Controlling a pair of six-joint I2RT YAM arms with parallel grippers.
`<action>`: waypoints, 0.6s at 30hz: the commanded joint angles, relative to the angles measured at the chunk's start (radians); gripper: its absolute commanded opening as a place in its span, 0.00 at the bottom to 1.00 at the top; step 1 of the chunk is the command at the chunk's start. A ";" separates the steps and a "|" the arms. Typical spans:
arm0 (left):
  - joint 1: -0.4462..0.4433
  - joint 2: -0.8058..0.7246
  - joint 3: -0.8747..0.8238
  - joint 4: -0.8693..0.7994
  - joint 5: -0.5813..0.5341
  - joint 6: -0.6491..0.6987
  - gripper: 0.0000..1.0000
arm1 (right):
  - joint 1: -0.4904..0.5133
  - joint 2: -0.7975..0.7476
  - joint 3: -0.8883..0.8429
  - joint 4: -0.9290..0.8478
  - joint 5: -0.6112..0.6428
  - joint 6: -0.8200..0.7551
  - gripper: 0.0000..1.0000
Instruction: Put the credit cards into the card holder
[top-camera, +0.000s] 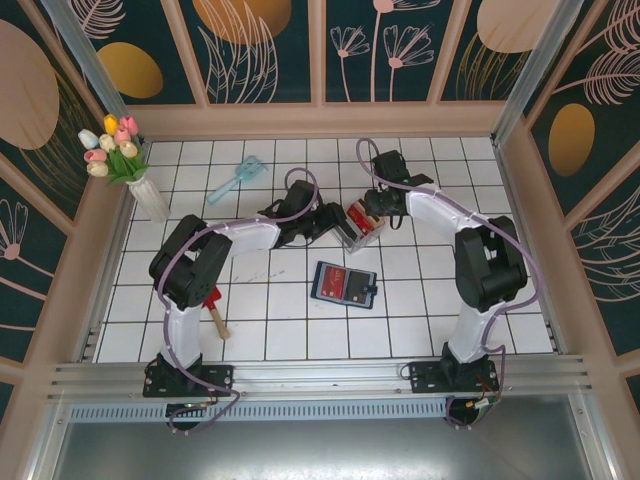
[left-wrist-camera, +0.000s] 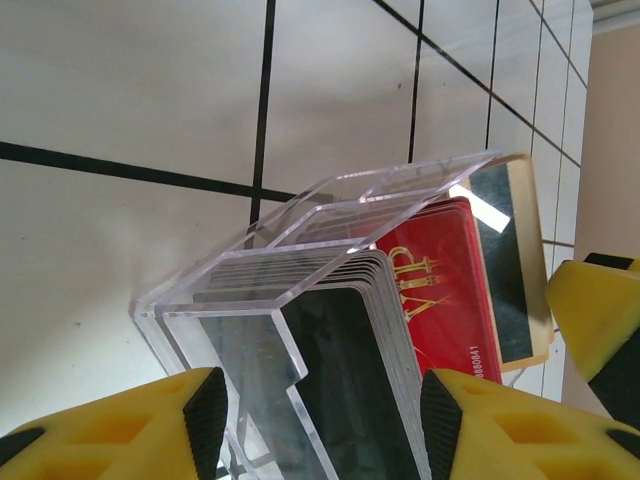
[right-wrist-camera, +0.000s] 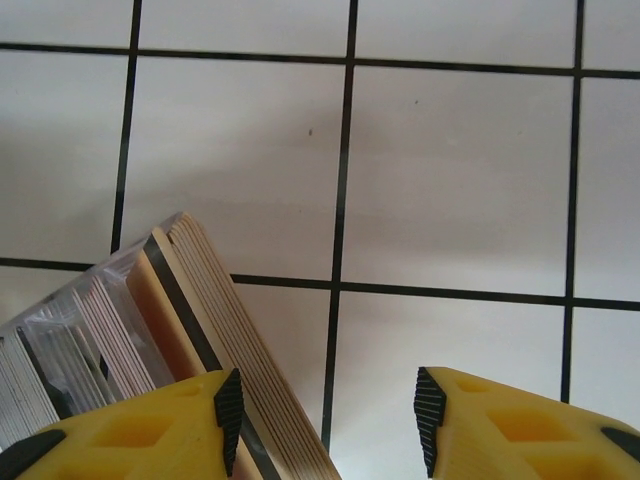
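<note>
Two grippers meet at a clear rack (left-wrist-camera: 300, 225) near the middle of the white tiled table (top-camera: 250, 330). The left gripper (left-wrist-camera: 322, 415) has its yellow fingers (left-wrist-camera: 205, 410) part way open, both over one end of the rack. They sit right up against it, but it is not clear if they squeeze it. The credit cards (right-wrist-camera: 215, 320) are packed in and by this rack. A dark card (left-wrist-camera: 350, 400) stands in the slots between the left fingers. A red card (left-wrist-camera: 440, 290) with gold letters sticks out past it, and a gold card (left-wrist-camera: 520, 250) with a black stripe lies behind the red one. The right gripper (right-wrist-camera: 327, 415) is part way open and holds nothing — bare tile shows between its fingers. One of those fingers is just beside the edge of the stacked cards. The card holder (top-camera: 324, 272) lies open and flat on the table, a little nearer the arm bases than the rack — no gripper touches it. Something red shows on its open side, too small to make out.
</note>
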 joint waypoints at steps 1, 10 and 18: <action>-0.003 0.027 0.010 0.035 0.028 -0.014 0.57 | 0.002 0.016 0.030 -0.013 -0.032 -0.035 0.53; -0.003 0.062 -0.003 0.026 0.024 -0.017 0.55 | 0.014 0.081 0.062 -0.040 0.042 -0.052 0.55; -0.003 0.087 -0.028 0.032 0.019 -0.017 0.54 | 0.035 0.109 0.081 -0.057 0.174 -0.072 0.56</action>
